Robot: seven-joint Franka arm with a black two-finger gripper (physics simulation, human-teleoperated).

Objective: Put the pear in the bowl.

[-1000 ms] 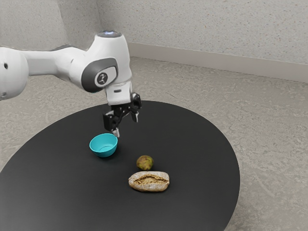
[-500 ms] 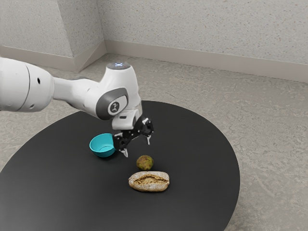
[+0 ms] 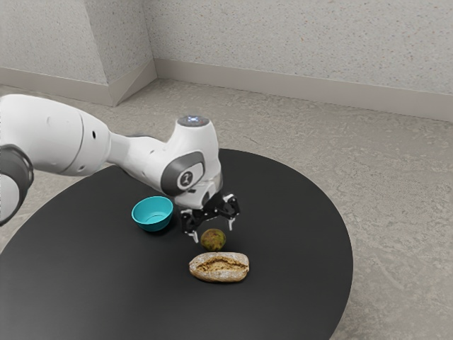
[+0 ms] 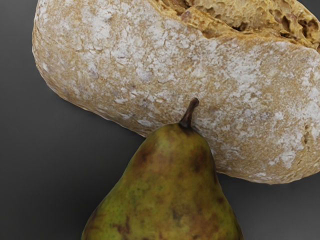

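Note:
My black gripper (image 3: 212, 231) is open just above and behind the pear in the exterior view, its two fingertips standing apart on either side of the fruit's upper part. The green-brown pear (image 3: 214, 241) rests on the table beside the bread. In the wrist view the pear (image 4: 167, 190) is large at the lower edge, its stem toward the bread. A turquoise bowl (image 3: 153, 214) stands upright to the exterior view's left of the gripper, with nothing seen inside it.
A floury bread loaf (image 3: 219, 268) lies right next to the pear; in the wrist view the loaf (image 4: 115, 65) spans the area beyond the stem. Everything stands on a round black table (image 3: 283, 212).
My hand has come down and toward the exterior view's right, from above the bowl's side to the pear. Gripper still open; pear, bowl and bread have not moved.

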